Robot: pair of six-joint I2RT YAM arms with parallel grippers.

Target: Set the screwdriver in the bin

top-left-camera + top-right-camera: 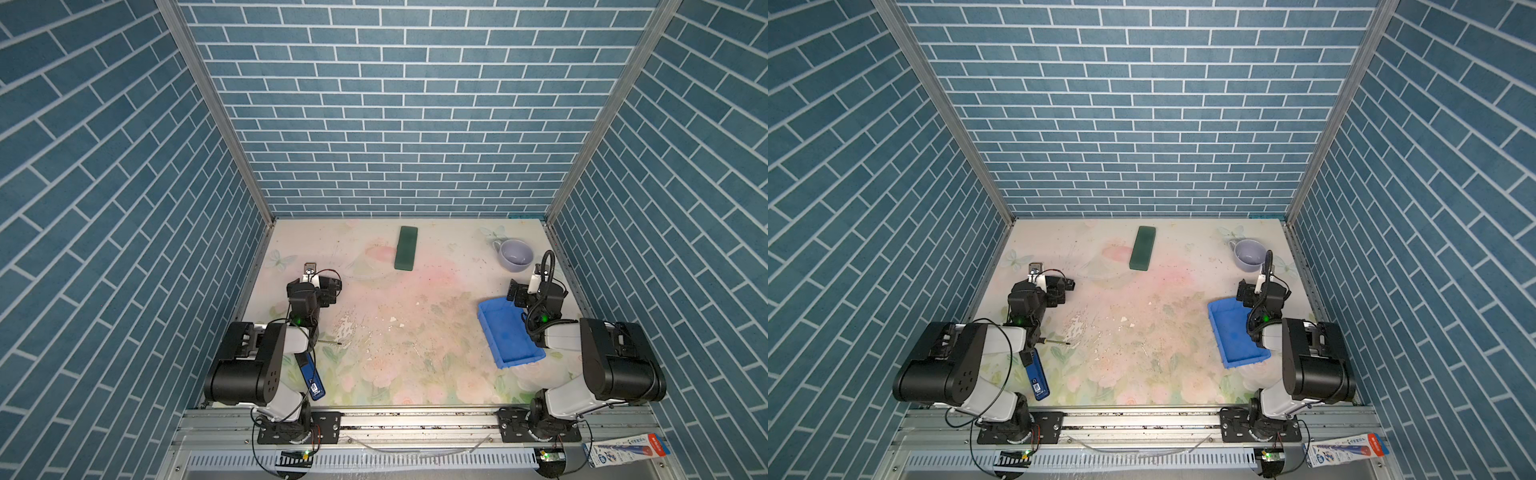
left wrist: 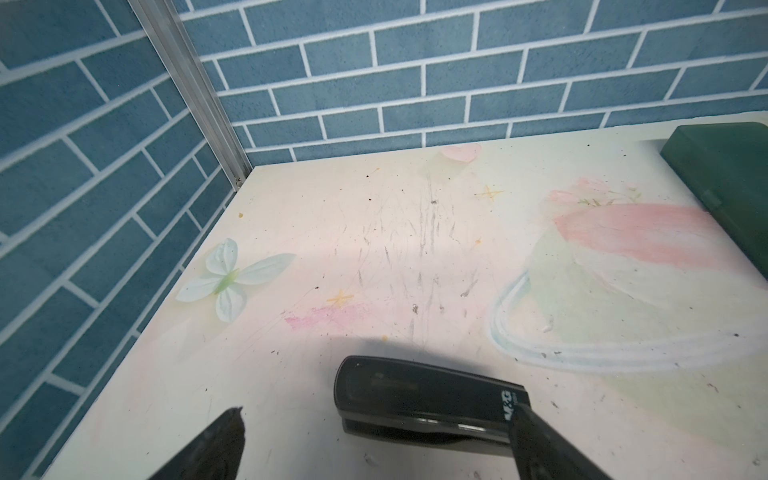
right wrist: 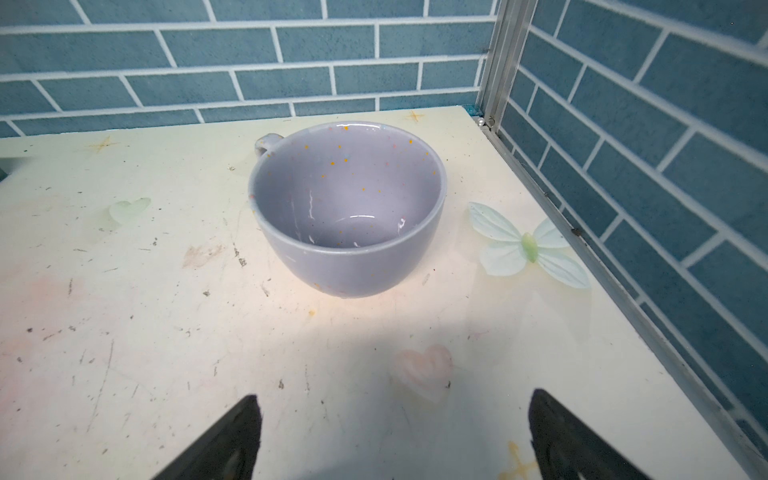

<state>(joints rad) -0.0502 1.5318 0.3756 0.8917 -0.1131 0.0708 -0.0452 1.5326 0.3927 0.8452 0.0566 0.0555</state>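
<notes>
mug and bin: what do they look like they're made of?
Mug: probably glazed ceramic, lavender with small speckles; sharp glossy highlights inside and a thick rounded rim.
Bin: looks like moulded plastic, bright blue and fairly matt; thin low walls, uniform colour.

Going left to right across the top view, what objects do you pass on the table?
screwdriver → dark green block → blue bin. The mug overlaps the bin's span, so it is left out.
</notes>
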